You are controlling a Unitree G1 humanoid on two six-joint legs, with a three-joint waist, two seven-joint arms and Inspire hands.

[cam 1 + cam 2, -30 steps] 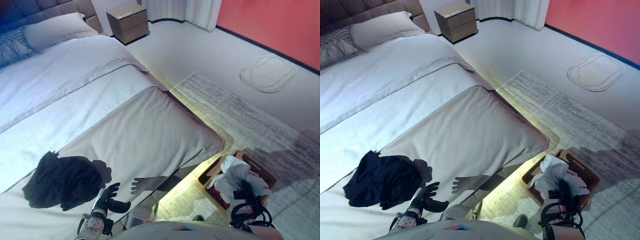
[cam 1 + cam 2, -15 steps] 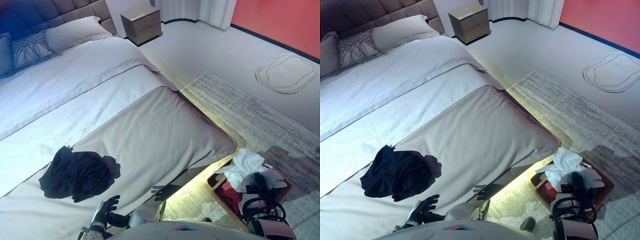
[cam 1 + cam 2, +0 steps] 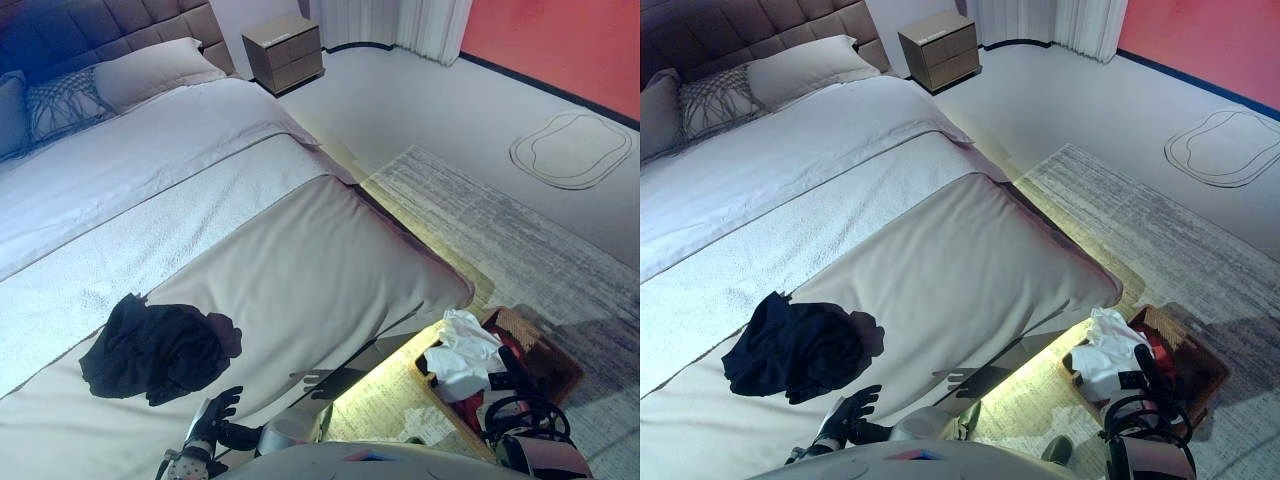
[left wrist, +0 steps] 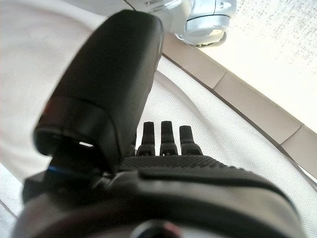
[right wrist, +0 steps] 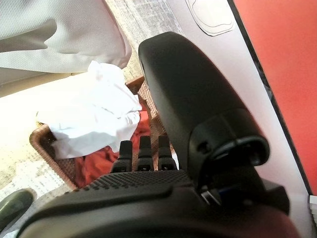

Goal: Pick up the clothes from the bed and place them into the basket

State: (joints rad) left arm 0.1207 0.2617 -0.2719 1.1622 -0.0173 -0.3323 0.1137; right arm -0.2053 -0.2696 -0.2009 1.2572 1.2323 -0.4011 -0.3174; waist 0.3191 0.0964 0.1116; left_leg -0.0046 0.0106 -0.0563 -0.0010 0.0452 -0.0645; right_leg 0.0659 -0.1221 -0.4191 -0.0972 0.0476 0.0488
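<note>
Beside the bed [image 3: 300, 260], on the rug at its foot corner, the basket [image 3: 1185, 360] already held a white garment [image 3: 460, 355] draped over red cloth [image 5: 106, 158], and the right hand [image 5: 141, 153] hung above it with fingers straight, holding nothing. One dark garment [image 3: 155, 345] lay crumpled on the bed's near end. Just short of it the left hand [image 3: 215, 415] hovered with fingers spread, probably readying to reach for it

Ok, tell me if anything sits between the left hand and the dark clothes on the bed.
Nothing visible does. The left hand hovers open at the bed's near edge, and only bare cover separates it from the dark clothes.
</note>
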